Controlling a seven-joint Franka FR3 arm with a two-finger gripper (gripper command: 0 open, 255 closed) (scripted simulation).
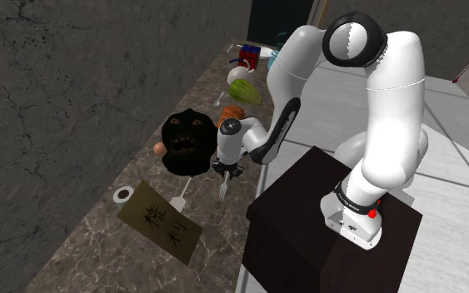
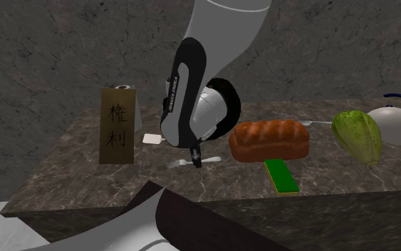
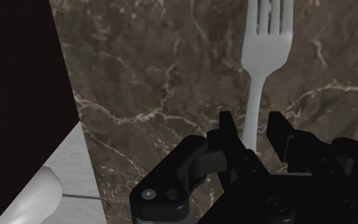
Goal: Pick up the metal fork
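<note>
Claw (image 3: 254, 125) straddling the fork (image 3: 266, 51), fingers (image 3: 227, 130) not yet closed.
You have the fork lying flat on the marble tabletop (image 3: 145, 76), its thin handle running between the two fingers and its tines pointing away beyond the tips. The fingers stand apart, with a sliver of tabletop showing on each side of the handle, so nothing is gripped. That line-up looks deliberate: closing across the narrow handle should pinch it squarely, where the broad tines would offer less purchase. Your arm reaches out from the stand (image 1: 332, 225), elbow high. The forearm drops so the wrist aims the claw straight down, close above the tabletop and near its edge beside the stand.
</note>
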